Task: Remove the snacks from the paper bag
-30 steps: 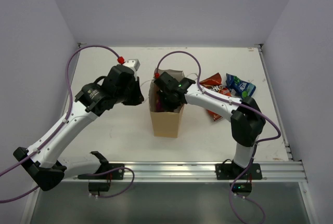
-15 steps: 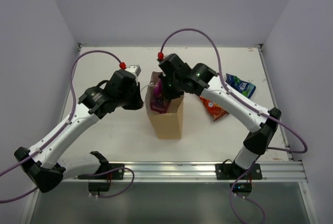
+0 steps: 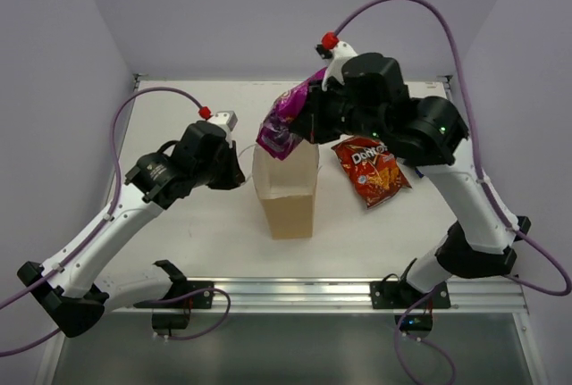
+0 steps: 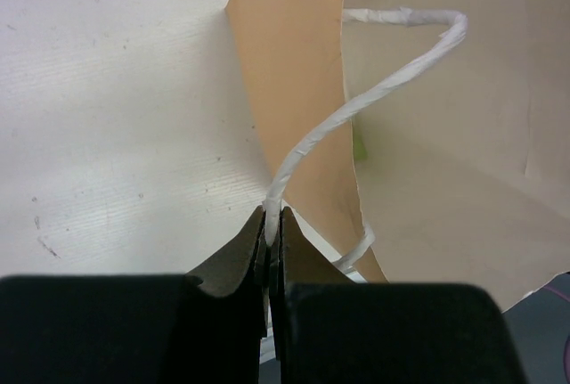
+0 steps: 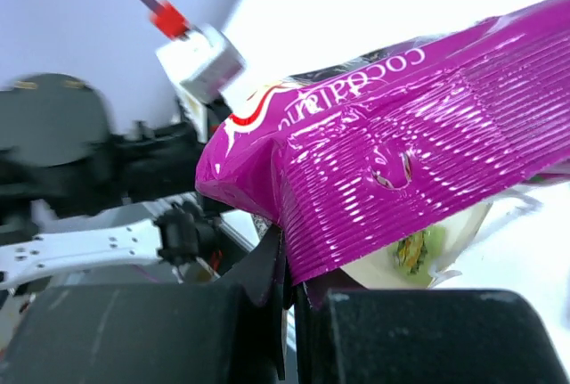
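Holding the purple packet (image 3: pixel 284 121) in my right gripper (image 3: pixel 308 121), I have it hanging in the air over the open mouth of the paper bag (image 3: pixel 288 199). From above, its lower end overlaps the bag's back rim, and I cannot tell whether the two touch. In my right wrist view the fingers (image 5: pixel 267 264) are clamped tight on the ribbed, crimped edge of the packet (image 5: pixel 401 161), which tilts up and away to the right. My left gripper (image 3: pixel 239 171) sits just beside the bag's left side, and its wrist camera shows the jaws pinched shut on the white cord handle (image 4: pixel 356 108), which curls up from my fingertips (image 4: pixel 270 224) to the inner wall of the bag (image 4: pixel 294 81). The bag stands upright on the white table (image 3: pixel 206 233), between my two arms. The red-orange Doritos bag (image 3: pixel 371 171) lies flat on the table to the right of the paper bag, near it but apart, under my raised right arm.
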Robot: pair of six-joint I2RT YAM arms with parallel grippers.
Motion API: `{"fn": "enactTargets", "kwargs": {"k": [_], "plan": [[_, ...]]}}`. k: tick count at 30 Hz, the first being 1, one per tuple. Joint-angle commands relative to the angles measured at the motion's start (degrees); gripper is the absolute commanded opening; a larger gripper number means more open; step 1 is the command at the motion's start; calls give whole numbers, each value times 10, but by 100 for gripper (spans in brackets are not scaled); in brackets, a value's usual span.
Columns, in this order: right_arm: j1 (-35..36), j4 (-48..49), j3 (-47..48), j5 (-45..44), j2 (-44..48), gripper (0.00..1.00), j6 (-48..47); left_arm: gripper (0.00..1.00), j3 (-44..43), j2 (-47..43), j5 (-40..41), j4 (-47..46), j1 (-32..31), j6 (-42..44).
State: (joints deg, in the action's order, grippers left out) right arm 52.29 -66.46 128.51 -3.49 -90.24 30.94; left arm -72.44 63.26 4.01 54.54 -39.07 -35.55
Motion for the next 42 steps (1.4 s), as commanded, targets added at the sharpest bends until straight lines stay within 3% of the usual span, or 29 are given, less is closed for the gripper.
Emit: {"fn": "enactTargets", "kwargs": {"k": [1,5,7,12,19,20,26,31,32,35,37,38,40,42], "plan": [[2,54,86,-60,75,0,-39,0,-27,-2,-4,2,-1,-8],[-15,57,46,-190,133,0,-66,0,-38,5,0,9,-2,-15],[-60,57,12,-234,171,0,-76,0,-41,8,3,12,-1,-16],[-191,57,-149,-261,232,0,-95,0,-82,34,6,40,-1,-20],[-265,113,-457,-254,303,0,-21,0,-103,47,3,43,-1,-26],[-268,130,-510,-248,303,0,-3,0,-90,44,-5,32,-1,-26],[-279,170,-622,-235,260,0,47,0,-84,38,-28,20,-1,-7],[-292,171,-613,-216,170,0,70,0,-101,42,-34,32,-1,12],[-294,166,-604,-212,157,2,76,0,-97,40,-36,29,-2,14],[-289,116,-548,-206,105,41,92,0,-80,27,-37,26,-2,18],[-259,58,-491,-222,77,53,98,0,-60,17,-52,20,-1,20],[-242,27,-464,-241,70,67,109,0,-54,13,-57,18,-1,20],[-209,-49,-377,-271,63,77,131,0,-42,4,-63,12,-1,22],[-170,-74,-315,-263,64,80,134,0,-41,5,-63,11,-1,31]]}}
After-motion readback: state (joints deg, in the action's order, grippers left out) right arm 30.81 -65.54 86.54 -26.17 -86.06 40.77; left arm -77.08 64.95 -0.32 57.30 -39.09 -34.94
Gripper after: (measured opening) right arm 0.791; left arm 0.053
